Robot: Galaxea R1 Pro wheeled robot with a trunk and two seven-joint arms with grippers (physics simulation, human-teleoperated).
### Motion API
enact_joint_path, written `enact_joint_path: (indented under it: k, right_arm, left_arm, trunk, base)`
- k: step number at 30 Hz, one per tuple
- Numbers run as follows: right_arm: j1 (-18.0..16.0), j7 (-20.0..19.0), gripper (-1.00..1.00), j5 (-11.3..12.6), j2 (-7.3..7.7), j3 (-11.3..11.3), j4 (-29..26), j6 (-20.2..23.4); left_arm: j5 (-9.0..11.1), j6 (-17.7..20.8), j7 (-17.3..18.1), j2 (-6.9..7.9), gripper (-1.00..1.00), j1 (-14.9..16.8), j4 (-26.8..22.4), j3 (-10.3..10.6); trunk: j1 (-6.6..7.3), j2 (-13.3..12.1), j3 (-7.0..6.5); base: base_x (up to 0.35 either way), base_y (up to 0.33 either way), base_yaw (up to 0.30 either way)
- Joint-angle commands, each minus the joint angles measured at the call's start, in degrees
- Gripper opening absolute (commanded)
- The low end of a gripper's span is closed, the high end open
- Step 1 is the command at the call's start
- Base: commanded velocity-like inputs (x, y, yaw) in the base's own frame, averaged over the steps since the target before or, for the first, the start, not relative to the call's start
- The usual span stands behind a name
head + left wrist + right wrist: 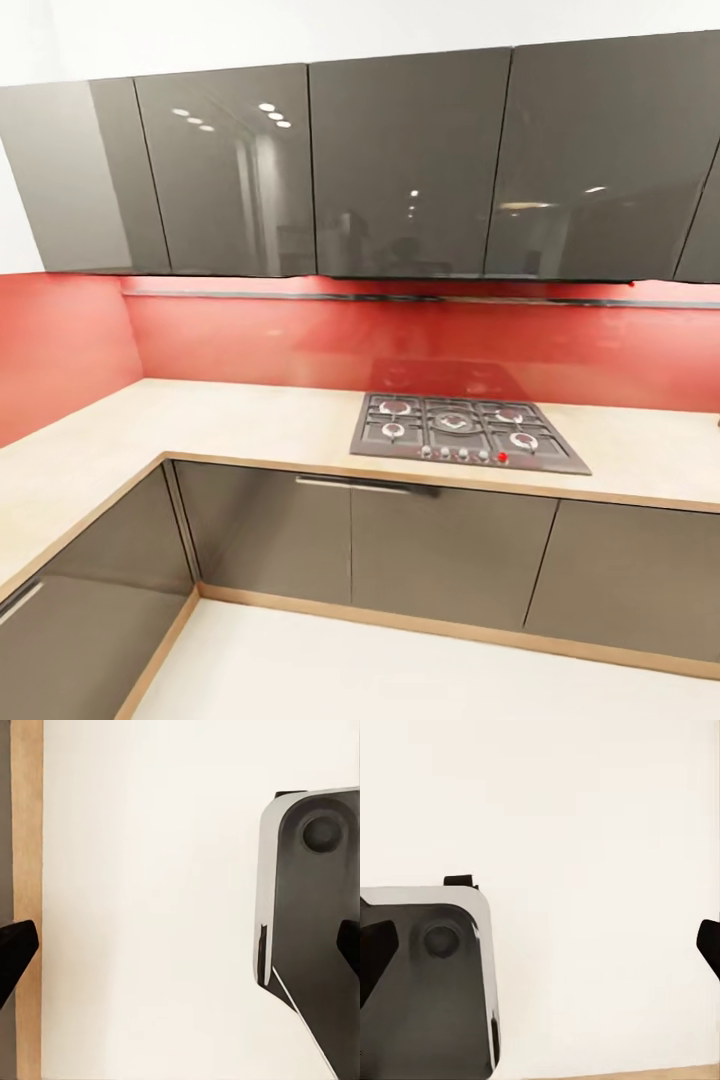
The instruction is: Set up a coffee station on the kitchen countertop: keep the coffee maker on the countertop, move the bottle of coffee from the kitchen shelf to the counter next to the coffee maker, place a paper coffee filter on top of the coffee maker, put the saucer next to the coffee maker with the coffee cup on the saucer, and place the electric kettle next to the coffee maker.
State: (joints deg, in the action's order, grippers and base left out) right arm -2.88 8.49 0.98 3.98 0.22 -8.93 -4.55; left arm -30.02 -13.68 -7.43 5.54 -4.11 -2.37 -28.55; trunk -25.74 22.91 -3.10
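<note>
My left gripper [180, 951] is open, its two dark fingertips [10, 954] far apart with pale floor [150, 900] and part of my base between them. My right gripper [540, 949] is open the same way, a black fingertip [709, 945] at each side and nothing held. Both hang low beside my dark, white-rimmed base [315, 907], which also appears under the right gripper as the base [427, 990]. The head view faces a beige counter [250, 420] with a black gas hob [465, 430] set into it.
Glossy dark grey wall cabinets [400, 160] hang over a red backsplash [300, 340]. Dark grey base cabinets [440, 545] run under the counter, which turns a corner and continues along the left side [60, 480]. Pale floor [400, 680] lies in front, edged by a wooden plinth [26, 832].
</note>
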Motion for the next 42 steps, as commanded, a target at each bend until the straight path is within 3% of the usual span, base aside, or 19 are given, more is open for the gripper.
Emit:
enact_joint_path:
  k: [1,29,42]
  right_arm:
    - [0.0,0.1,1.00,0.1,-0.04,0.0,0.1,-0.2]
    - [0.0,0.1,1.00,0.2,-0.11,0.0,0.1,-0.2]
    - [0.0,-0.9,1.00,0.2,-0.17,0.0,0.1,-0.2]
  left_arm:
    - [-0.6,-0.1,-0.2,-0.01,1.00,0.0,0.0,-0.3]
    - [-0.6,-0.2,-0.2,-0.13,1.00,0.0,0.0,-0.6]
    - [-0.5,-0.4,-0.2,-0.13,1.00,0.0,0.0,-0.6]
  trunk:
    - [-0.05,0.0,0.00]
    - [-0.05,0.0,1.39]
    - [-0.05,0.0,2.12]
  base:
    - [0.324,-0.107,0.000]
    - [0.325,-0.109,0.178]
    - [0.044,-0.032,0.224]
